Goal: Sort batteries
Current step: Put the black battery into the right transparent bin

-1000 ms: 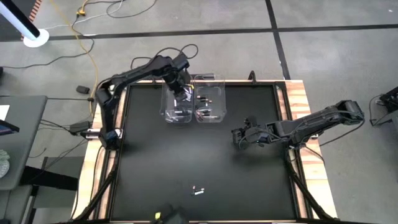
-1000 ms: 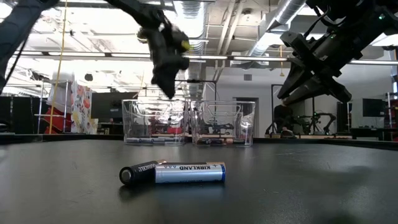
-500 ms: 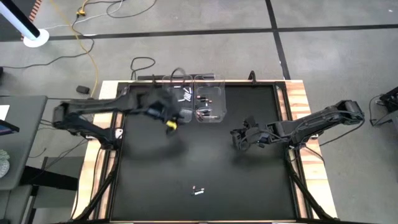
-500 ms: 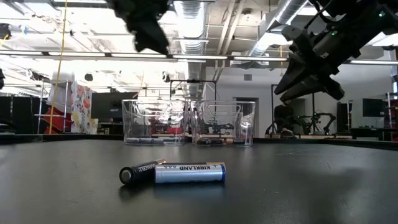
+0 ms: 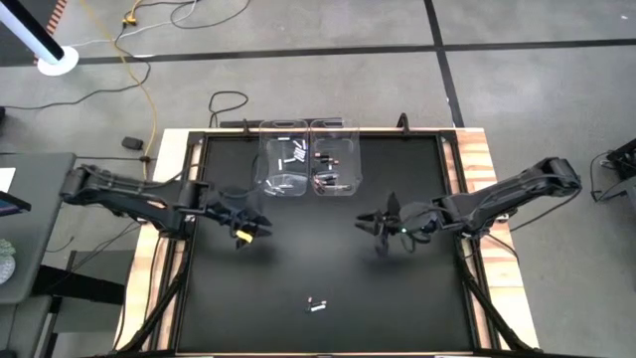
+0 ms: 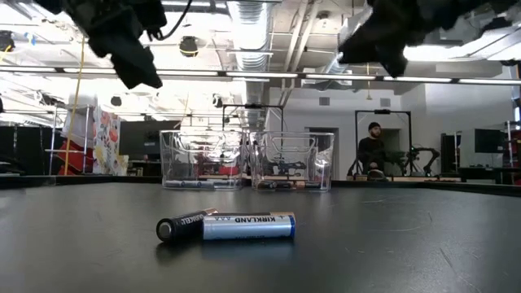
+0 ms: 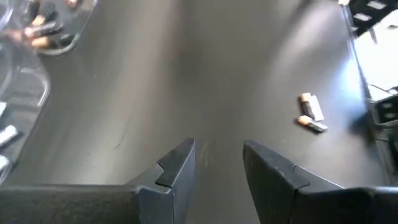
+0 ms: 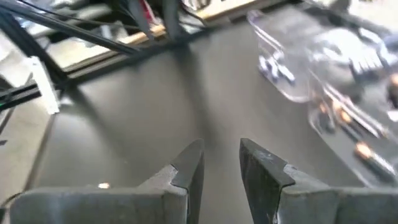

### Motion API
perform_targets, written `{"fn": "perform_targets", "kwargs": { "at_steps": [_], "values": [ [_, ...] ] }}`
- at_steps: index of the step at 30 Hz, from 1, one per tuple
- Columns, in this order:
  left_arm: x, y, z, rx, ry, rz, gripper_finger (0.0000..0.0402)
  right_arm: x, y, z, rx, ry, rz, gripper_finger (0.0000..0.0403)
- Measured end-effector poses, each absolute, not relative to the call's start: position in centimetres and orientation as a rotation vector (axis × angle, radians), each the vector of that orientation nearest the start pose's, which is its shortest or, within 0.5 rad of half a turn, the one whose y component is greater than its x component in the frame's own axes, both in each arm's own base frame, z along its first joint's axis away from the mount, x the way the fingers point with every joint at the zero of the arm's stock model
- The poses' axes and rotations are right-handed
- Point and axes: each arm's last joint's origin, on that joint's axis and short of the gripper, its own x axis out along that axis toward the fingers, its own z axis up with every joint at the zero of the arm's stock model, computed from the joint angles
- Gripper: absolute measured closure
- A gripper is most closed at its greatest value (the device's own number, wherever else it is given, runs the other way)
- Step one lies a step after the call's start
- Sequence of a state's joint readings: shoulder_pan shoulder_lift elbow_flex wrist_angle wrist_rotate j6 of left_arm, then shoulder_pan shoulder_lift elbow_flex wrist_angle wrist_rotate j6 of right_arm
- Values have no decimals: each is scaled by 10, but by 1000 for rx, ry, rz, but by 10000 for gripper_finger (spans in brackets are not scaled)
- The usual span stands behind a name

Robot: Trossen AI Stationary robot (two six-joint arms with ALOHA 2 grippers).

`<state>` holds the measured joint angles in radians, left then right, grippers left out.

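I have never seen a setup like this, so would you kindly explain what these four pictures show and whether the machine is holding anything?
This is a robot with two dark arms at a black table. One picture looks straight down, one looks level across the tabletop, and two come from cameras on the wrists, looking past each arm's own fingers.

The left hand and the right hand hover over the table's middle. Both are open and hold nothing.

At the far edge stand two clear bins with batteries already inside. Three loose batteries lie together near the front edge; the level view shows two of them close up, one dark, one silver and blue.
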<state>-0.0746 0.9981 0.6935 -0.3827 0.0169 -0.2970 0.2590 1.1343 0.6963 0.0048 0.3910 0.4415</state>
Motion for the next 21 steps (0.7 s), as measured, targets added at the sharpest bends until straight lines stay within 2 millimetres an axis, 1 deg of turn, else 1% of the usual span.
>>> {"fn": "perform_targets", "kwargs": {
  "at_steps": [3,5,7,9,14,17,21],
  "values": [
    [198,-15,234,-256,671,52,269,241,55,266,247,391,-202,281],
    [193,-14,229,-259,628,67,269,246,60,269,208,455,-201,281],
    [187,-13,224,-260,596,73,269,255,65,272,187,511,-204,281],
    [180,-13,219,-271,587,78,269,267,71,273,175,568,-208,281],
    [163,-12,211,-327,561,62,269,303,93,265,106,719,-209,281],
    [155,-13,212,-339,544,21,269,323,109,262,76,796,-208,281],
    [147,-14,211,-341,537,-25,269,349,127,259,98,880,-238,276]
  ]
}}
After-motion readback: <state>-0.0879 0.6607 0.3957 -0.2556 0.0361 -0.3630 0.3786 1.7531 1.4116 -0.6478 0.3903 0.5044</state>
